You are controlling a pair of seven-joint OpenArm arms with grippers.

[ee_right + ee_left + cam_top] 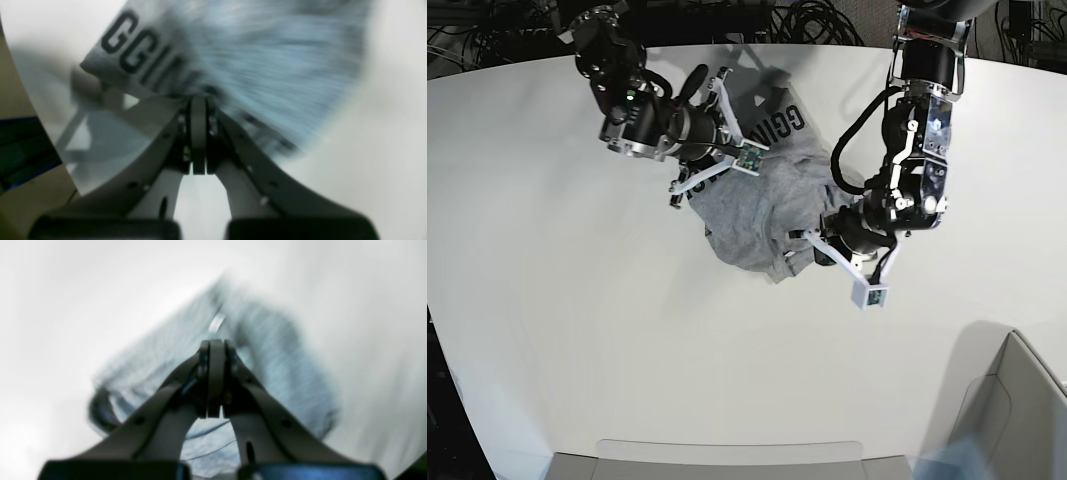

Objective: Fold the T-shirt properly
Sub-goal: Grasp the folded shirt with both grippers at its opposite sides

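My claws are dark grey, nearly black. The T-shirt (762, 205) is heather grey, speckled, with big black block letters (133, 46) on one part. It lies on a plain white table (547, 300). My arms are black.

T-shirt (762, 205) bunched on table (577, 330), far half, between my two arms. My right gripper (695, 172) at shirt's left edge in base view, lettered part just behind it. My left gripper (819, 243) at shirt's near right edge. Bin wall (1017, 400) at near right corner, well apart.
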